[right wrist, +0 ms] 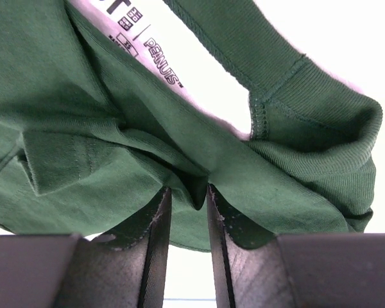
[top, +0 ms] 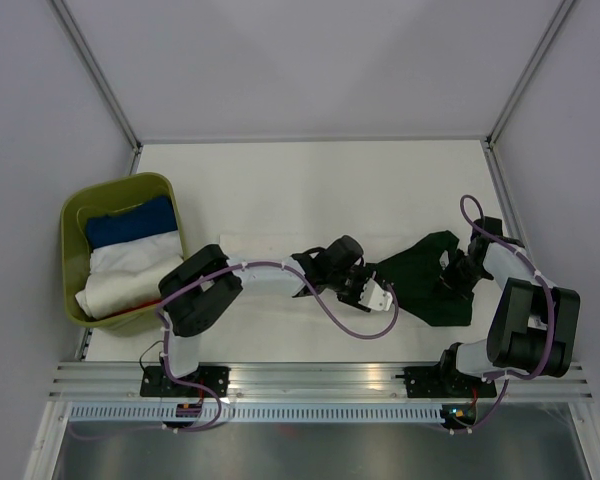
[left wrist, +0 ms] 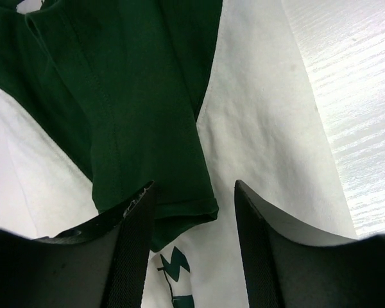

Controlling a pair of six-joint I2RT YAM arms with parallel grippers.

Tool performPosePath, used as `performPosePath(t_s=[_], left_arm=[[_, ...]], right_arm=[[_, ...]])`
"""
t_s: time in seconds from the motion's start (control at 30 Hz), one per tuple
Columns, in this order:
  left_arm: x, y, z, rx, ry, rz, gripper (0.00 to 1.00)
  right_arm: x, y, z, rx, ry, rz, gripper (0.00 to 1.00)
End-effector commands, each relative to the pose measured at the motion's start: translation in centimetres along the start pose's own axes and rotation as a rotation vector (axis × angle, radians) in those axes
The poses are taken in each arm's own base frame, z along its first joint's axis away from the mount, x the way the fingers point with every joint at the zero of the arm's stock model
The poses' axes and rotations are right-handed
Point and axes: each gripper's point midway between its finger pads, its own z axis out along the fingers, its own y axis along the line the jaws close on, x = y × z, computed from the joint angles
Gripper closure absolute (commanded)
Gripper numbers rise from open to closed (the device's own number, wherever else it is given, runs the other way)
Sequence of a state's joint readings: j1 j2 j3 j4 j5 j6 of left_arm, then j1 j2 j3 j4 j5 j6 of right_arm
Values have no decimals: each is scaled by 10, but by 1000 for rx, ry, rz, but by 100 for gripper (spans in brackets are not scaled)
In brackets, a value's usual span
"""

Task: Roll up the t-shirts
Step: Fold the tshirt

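The dark green t-shirt [top: 430,280] lies rumpled toward the right edge of the bench [top: 310,180], nearer the front than the back. One sleeve is spread over the white t-shirt [left wrist: 263,128], which lies flat toward the middle. The right pincer [right wrist: 185,189] has its jaws almost together, nipping a fold of the green cloth just below the ribbed collar [right wrist: 244,48]. The left pincer [left wrist: 192,189] stands open over the sleeve hem, gripping nothing. At the bench's left edge a green bin [top: 75,215] holds blue and white cloth.
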State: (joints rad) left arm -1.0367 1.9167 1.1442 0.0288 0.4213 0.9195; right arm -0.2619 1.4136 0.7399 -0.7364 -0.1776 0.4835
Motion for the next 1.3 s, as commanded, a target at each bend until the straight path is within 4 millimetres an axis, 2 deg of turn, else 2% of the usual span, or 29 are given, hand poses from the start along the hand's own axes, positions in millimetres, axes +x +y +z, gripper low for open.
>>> performPosePath(t_s=[0.0, 0.17, 0.33, 0.37, 0.43, 0.57, 0.73, 0.87, 0.97, 1.13, 1.27], left_arm=[[-4, 0, 8, 6, -26, 92, 44], [6, 3, 13, -9, 9, 96, 51], [16, -1, 13, -10, 40, 91, 56], [16, 0, 13, -19, 45, 84, 60], [17, 3, 14, -33, 48, 72, 67], [13, 13, 11, -72, 55, 37, 85], [6, 23, 9, -97, 49, 10, 98], [0, 24, 8, -93, 36, -50, 98], [-10, 39, 2, -116, 22, -130, 98], [-17, 48, -5, -116, 16, -195, 98], [-21, 57, -11, -120, 13, -217, 98]], right_arm=[[-17, 6, -3, -12, -60, 5, 66], [-15, 3, 2, -3, -52, -2, 73], [-20, 0, 3, 10, -73, -8, 90], [-21, 1, 2, 8, -77, -12, 95], [-23, 2, 1, 7, -83, -17, 99], [-26, 4, -10, 7, -102, -33, 99], [-36, 11, -29, -7, -150, -55, 99], [-37, 12, -39, -6, -155, -70, 99], [-40, 15, -52, -6, -170, -87, 100], [-48, 22, -84, -10, -213, -111, 100], [-42, 30, -98, -25, -225, -119, 99]])
